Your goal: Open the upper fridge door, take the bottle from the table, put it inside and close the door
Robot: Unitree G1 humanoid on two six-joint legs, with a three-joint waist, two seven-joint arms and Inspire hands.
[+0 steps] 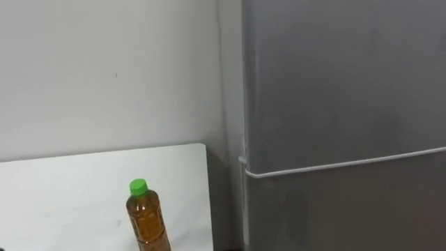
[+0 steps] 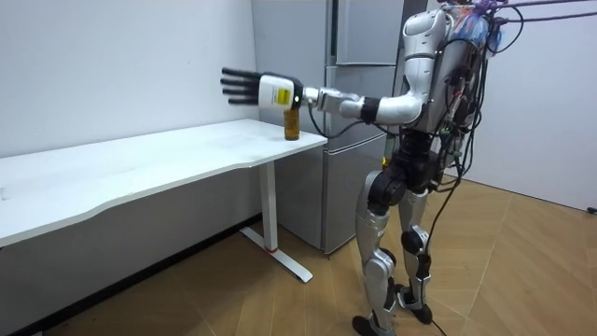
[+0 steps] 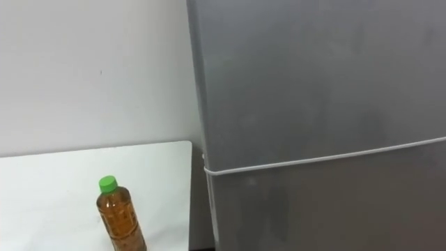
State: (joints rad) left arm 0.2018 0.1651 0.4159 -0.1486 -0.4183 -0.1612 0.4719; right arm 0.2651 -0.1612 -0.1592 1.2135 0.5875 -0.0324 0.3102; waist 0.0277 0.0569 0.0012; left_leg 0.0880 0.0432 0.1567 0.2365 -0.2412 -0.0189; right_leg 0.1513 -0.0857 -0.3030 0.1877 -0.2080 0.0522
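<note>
White wall (image 1: 104,70) across the back of the left eye view, with a white table (image 1: 63,188) under it and a grey fridge (image 1: 341,84) just beside the table's right end. Upright near that end, close to the edge: the bottle (image 1: 148,219), amber with a green cap, touched by nothing. Upper door (image 1: 348,63) and lower door (image 1: 348,216) both closed, parted by a pale seam (image 1: 348,165).

Same layout in the right eye view, taken from slightly to one side.

From the room view: standing upright on the wooden floor (image 2: 280,308), facing the fridge, next to the table's end. Left hand (image 2: 254,87) stretched out above the table toward the room view's left, fingers straight and spread, holding nothing. Seemingly above and past the bottle rather than around it, though depth hard to judge.

Likely trouble from here:
- Tall, narrow bottle so near the edge, easily tipped or knocked to the floor by a sideways sweep of wrist or forearm during the reach.
- Fingers closing too high, up by the cap, and the bottle probably swinging or slipping.
- Upper door shut, so no way in before opening it.
</note>
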